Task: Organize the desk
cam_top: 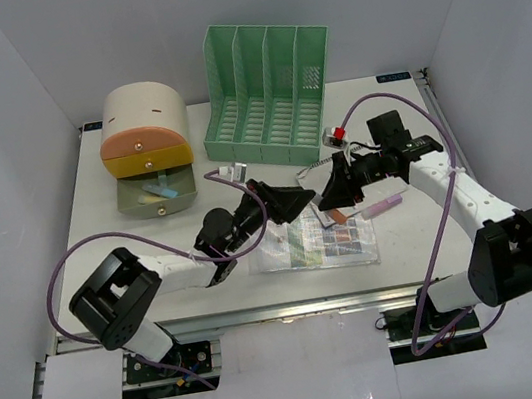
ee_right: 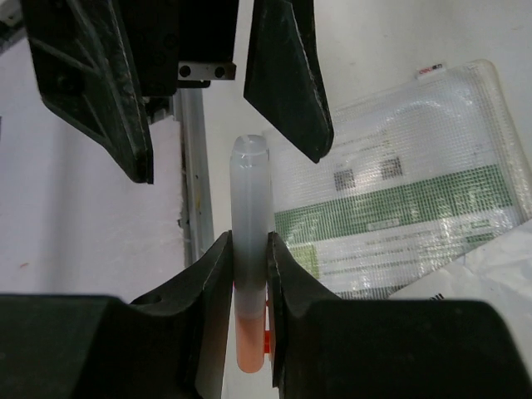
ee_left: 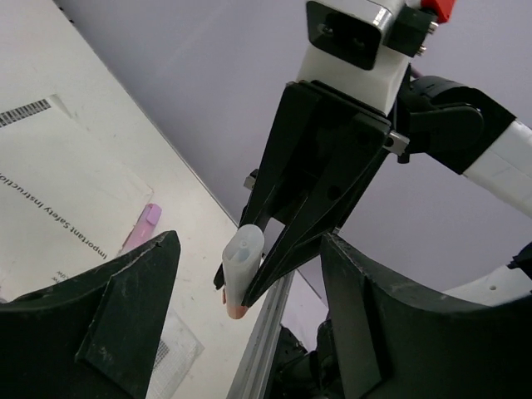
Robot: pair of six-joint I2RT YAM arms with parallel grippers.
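Over the middle of the white desk (cam_top: 101, 246) my right gripper (cam_top: 332, 197) (ee_right: 249, 283) is shut on a marker (ee_right: 251, 208) (ee_left: 241, 270) with a cloudy translucent cap and an orange-pink body. The capped end points at my left gripper (cam_top: 292, 200) (ee_left: 249, 312). That gripper is open, with its two fingers (ee_right: 287, 75) standing on either side of the cap end and apart from it. The orange end of the marker sticks out behind the right fingers.
A mesh plastic pouch (cam_top: 318, 242) (ee_right: 399, 208) of printed sheets lies flat under the grippers. A pink marker (cam_top: 384, 206) (ee_left: 141, 226) lies to its right. At the back stand a green file rack (cam_top: 264, 93) and a cream-and-orange drawer box (cam_top: 143, 138) with its lower drawer open.
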